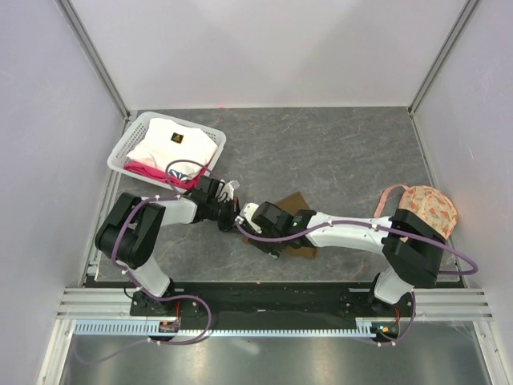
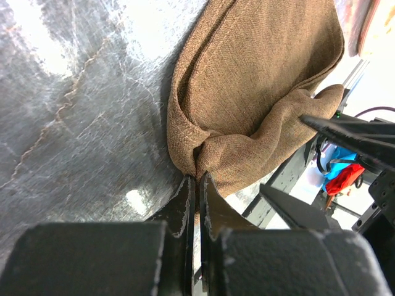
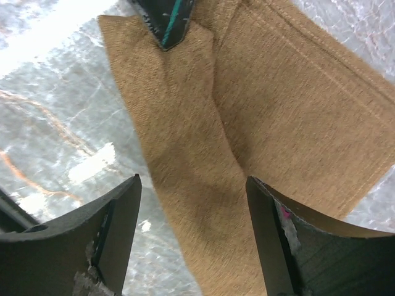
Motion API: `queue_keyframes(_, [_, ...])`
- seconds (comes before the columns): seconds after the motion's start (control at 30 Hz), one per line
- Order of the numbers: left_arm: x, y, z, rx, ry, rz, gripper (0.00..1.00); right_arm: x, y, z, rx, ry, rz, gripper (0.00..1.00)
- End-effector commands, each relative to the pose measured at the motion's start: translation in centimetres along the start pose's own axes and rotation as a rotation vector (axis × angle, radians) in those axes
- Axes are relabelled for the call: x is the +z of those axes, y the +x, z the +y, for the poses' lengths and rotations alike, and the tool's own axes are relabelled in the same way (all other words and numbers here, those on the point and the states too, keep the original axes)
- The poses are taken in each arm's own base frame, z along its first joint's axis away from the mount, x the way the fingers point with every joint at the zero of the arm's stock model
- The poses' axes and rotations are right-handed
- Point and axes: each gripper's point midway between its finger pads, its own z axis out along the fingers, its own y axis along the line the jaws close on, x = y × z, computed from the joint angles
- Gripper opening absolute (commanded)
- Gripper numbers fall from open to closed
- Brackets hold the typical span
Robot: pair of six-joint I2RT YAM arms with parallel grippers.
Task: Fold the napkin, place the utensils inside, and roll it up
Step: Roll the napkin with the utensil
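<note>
**Fold pinched, spoon out of sight**

A grey marbled table (image 1: 337,152) sits between pale walls. Well off to the outer side of the left pincer (image 2: 197,179), a white basket (image 1: 128,144) holds a white cloth (image 1: 172,140). That pincer is pressed together on a bunched edge of the olive-brown napkin (image 2: 259,92), likely about to let go of that edge. The rest of the cloth spreads ahead of its tips on the table. The right pincer (image 3: 192,188) hovers spread above the flat napkin, gripping nothing, probably ready to pin or take a corner. Beyond its arm lies peach floral fabric (image 1: 425,204). The spoon shows in no view.
</note>
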Motion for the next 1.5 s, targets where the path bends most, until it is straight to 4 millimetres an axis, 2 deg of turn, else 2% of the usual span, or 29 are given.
queue_keyframes(0.0, [0.1, 0.5, 1.2, -0.016, -0.062, 0.031, 0.02, 1.2, 0.3, -0.3, -0.060, 0.016, 0.016, 0.77])
queue_keyframes(0.2, [-0.1, 0.4, 0.9, -0.009, -0.054, 0.030, 0.02, 2.7, 1.5, 1.0, -0.055, -0.083, 0.069, 0.67])
queue_keyframes(0.3, [-0.1, 0.4, 0.7, -0.001, -0.047, 0.033, 0.04, 2.9, 1.9, 1.3, -0.028, -0.134, 0.085, 0.55])
queue_keyframes(0.33, [-0.1, 0.3, 0.7, 0.001, -0.048, 0.030, 0.09, 3.0, 2.3, 1.1, -0.013, -0.146, 0.100, 0.48])
queue_keyframes(0.37, [-0.3, 0.0, 0.7, 0.003, -0.061, 0.012, 0.27, 2.9, 2.3, 1.7, -0.004, -0.193, 0.100, 0.46])
queue_keyframes(0.47, [-1.2, -0.5, 0.7, -0.015, -0.106, -0.046, 0.57, 2.9, 2.9, 2.3, 0.027, -0.258, 0.118, 0.38])
queue_keyframes(0.53, [-1.7, -0.6, 0.7, -0.032, -0.124, -0.079, 0.65, 2.6, 3.2, 3.2, 0.058, -0.327, 0.133, 0.35])
queue_keyframes(0.63, [-3.0, -1.0, 0.7, -0.030, -0.158, -0.149, 0.70, 2.3, 3.7, 4.2, 0.092, -0.409, 0.167, 0.33])
queue_keyframes(0.73, [-4.0, -1.0, 0.9, -0.016, -0.188, -0.204, 0.72, 1.7, 3.7, 5.0, 0.121, -0.477, 0.184, 0.32])
queue_keyframes(0.8, [-4.5, -1.2, 0.3, 0.021, -0.168, -0.234, 0.72, 1.3, 3.3, 5.5, 0.138, -0.525, 0.176, 0.31])
queue_keyframes(1.2, [-4.8, 1.3, -0.7, 0.102, -0.054, -0.233, 0.72, 0.5, 1.0, 5.1, 0.326, -0.773, 0.203, 0.33])
queue_keyframes(1.47, [-5.4, 1.1, -2.4, 0.173, 0.025, -0.289, 0.68, 1.0, 0.4, 4.4, 0.462, -0.971, 0.205, 0.33])
